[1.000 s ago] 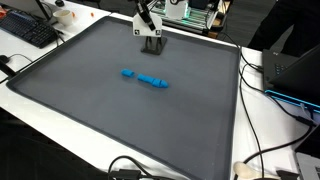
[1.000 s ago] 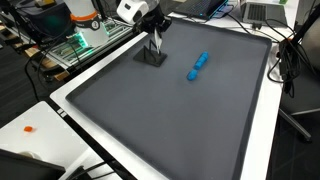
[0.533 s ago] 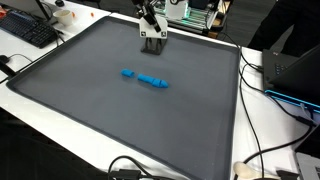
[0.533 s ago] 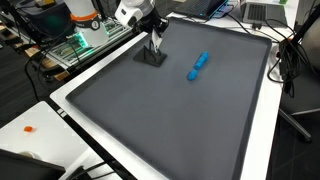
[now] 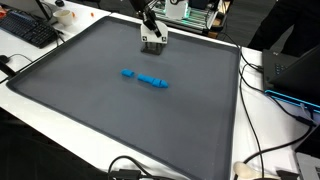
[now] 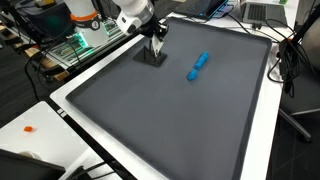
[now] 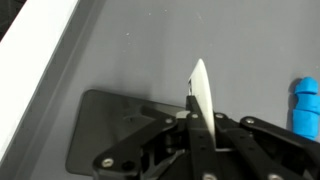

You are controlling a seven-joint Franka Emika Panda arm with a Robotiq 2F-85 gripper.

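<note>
My gripper is shut on a thin white flat piece near the far edge of the dark grey mat. In the wrist view the piece shows edge-on between the jaws. It also shows in an exterior view, held just above the mat. A dark rectangular patch lies on the mat under it; it is a flat object, not a shadow. A blue elongated object lies mid-mat, apart from the gripper, and shows in the other views too.
The mat lies on a white table. A keyboard is beyond the mat's corner. Cables and a laptop are at one side. Electronics stand behind the arm. A small orange bit lies on the table.
The gripper has lowered slightly and turned with the white piece, which now shows a brighter face. The blue object has not moved.
</note>
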